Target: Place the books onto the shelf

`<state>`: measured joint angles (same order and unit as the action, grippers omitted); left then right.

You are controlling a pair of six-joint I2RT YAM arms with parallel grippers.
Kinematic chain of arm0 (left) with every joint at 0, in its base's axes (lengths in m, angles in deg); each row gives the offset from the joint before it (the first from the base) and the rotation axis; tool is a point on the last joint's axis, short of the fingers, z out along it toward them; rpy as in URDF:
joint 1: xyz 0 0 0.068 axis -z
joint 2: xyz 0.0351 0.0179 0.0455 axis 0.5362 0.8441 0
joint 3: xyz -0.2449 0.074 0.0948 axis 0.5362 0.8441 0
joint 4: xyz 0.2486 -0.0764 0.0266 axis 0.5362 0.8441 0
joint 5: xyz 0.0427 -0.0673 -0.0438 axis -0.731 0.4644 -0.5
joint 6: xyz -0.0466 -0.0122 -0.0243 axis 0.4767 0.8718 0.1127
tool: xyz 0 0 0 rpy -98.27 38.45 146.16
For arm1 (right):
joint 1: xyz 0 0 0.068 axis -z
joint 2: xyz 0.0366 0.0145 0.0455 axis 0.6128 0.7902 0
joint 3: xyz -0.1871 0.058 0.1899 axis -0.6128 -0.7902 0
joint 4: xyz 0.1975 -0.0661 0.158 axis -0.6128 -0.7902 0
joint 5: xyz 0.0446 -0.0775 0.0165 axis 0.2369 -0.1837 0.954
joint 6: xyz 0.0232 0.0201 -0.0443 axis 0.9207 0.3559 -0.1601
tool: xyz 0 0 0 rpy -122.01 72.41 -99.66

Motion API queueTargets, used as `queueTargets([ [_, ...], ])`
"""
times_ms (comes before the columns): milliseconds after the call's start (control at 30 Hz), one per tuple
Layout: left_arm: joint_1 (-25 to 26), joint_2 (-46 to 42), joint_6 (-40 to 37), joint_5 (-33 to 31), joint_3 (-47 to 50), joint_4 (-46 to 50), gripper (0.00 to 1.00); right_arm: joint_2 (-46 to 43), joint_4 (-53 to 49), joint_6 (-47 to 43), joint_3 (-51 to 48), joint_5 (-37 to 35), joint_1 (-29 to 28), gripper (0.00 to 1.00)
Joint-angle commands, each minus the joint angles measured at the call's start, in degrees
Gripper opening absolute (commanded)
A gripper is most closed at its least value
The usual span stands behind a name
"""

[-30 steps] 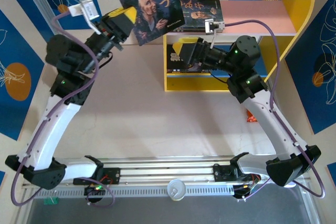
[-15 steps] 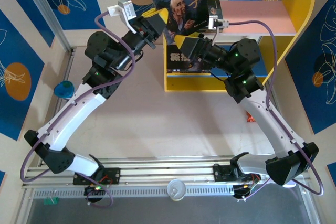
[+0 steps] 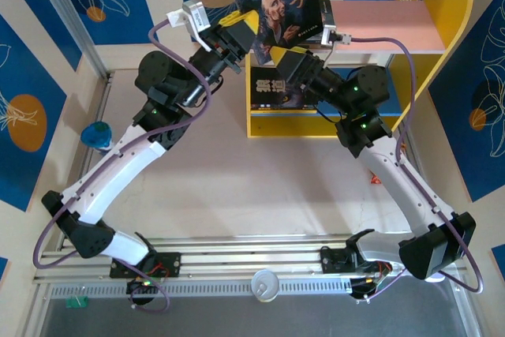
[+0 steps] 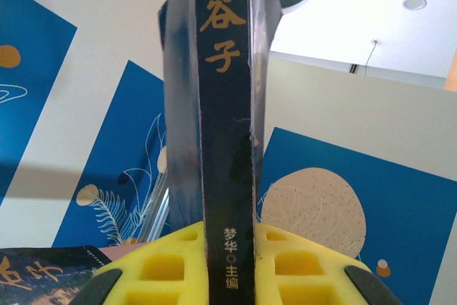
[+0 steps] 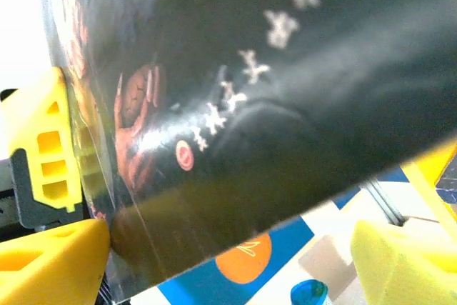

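Top external shows our left tool [image 3: 245,35] clamped on the bearded-man book [image 3: 278,4], upright above the left end of the shelf [image 3: 394,25]; our right tool [image 3: 286,58] stands wide open at its lower edge.

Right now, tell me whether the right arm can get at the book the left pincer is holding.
Probably yes: the right pincer stands open at the lower edge of the bearded-man book, which the left pincer clamps upright; nothing lies between.
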<state>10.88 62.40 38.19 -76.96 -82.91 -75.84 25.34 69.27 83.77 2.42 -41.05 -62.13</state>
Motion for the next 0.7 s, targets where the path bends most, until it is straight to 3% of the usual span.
queueTargets([
  [0,0.9,-0.8,1.2,-1.0,-0.2,-8.3,0.0,-1.3,5.8,2.3,-1.0,-2.5,0.5,0.84],
  [300,1.4,0.2,3.0,-1.9,1.9,-11.1,0.0,-1.4,10.3,4.1,-1.8,-3.4,1.4,0.7],
  [533,1.5,1.1,3.5,-2.8,2.2,-10.9,0.0,-1.8,11.9,4.9,-2.6,-3.7,1.9,0.34],
  [667,1.6,1.6,3.8,-2.6,1.8,-9.3,0.0,-2.1,12.0,4.9,-2.6,-3.7,2.6,0.23],
])
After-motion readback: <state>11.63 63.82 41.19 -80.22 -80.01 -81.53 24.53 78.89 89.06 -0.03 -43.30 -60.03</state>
